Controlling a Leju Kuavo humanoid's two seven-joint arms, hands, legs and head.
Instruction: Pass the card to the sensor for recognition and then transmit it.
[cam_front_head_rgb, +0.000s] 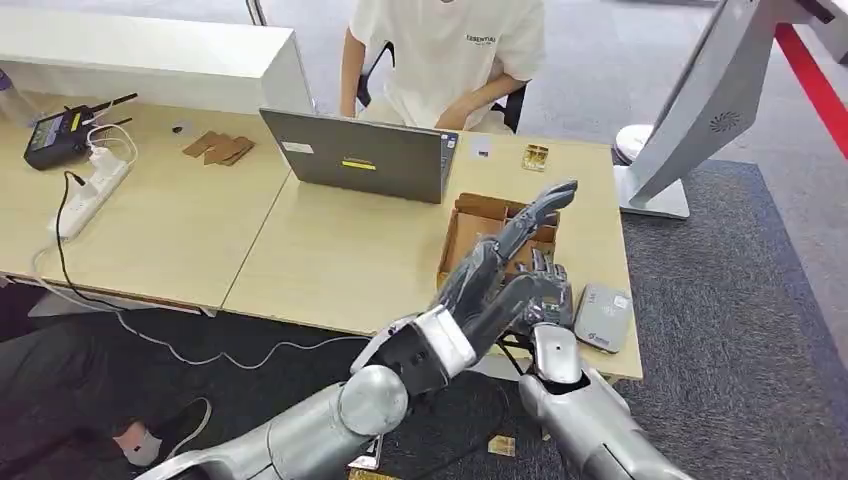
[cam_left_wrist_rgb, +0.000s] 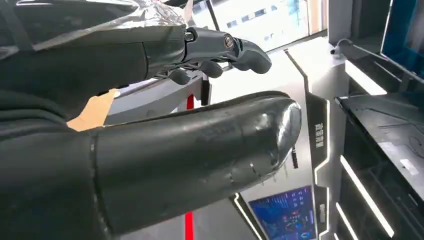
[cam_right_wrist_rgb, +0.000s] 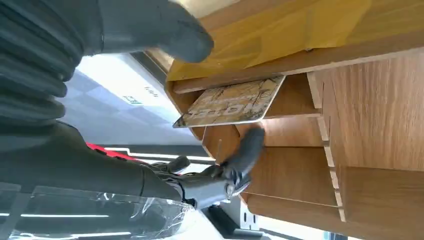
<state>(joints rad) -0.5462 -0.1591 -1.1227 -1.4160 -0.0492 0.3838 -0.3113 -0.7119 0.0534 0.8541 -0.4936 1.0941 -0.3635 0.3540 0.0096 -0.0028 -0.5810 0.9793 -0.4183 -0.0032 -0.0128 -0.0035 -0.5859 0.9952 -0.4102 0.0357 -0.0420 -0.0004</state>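
On the desk (cam_front_head_rgb: 340, 260) an open grey laptop (cam_front_head_rgb: 365, 158) stands at the far edge, in front of a seated person in a white shirt (cam_front_head_rgb: 450, 50). Just right of the laptop sits one wooden box (cam_front_head_rgb: 468, 232) with slotted compartments, and near the desk's front right corner lies one small grey sensor (cam_front_head_rgb: 603, 317). At the far left are one white power strip (cam_front_head_rgb: 92, 190), one black device (cam_front_head_rgb: 55, 135) and a few brown cardboard pieces (cam_front_head_rgb: 220, 148). A small gold item (cam_front_head_rgb: 536, 156) lies behind the box.

The left hand (cam_front_head_rgb: 505, 265) hangs raised over the box, its fingers (cam_front_head_rgb: 545, 205) stretched out and apart, holding nothing; its arm crosses in front of the right hand (cam_front_head_rgb: 545, 290) and covers much of the box in the head view.

One card (cam_right_wrist_rgb: 232, 104) is seen in the right wrist view: it leans tilted in a compartment of the box, its long axis along the shelf edge, one short end poking out of the box. The right hand's fingers (cam_right_wrist_rgb: 247, 147) are apart, one dark tip just beside the card; I cannot tell whether it touches.
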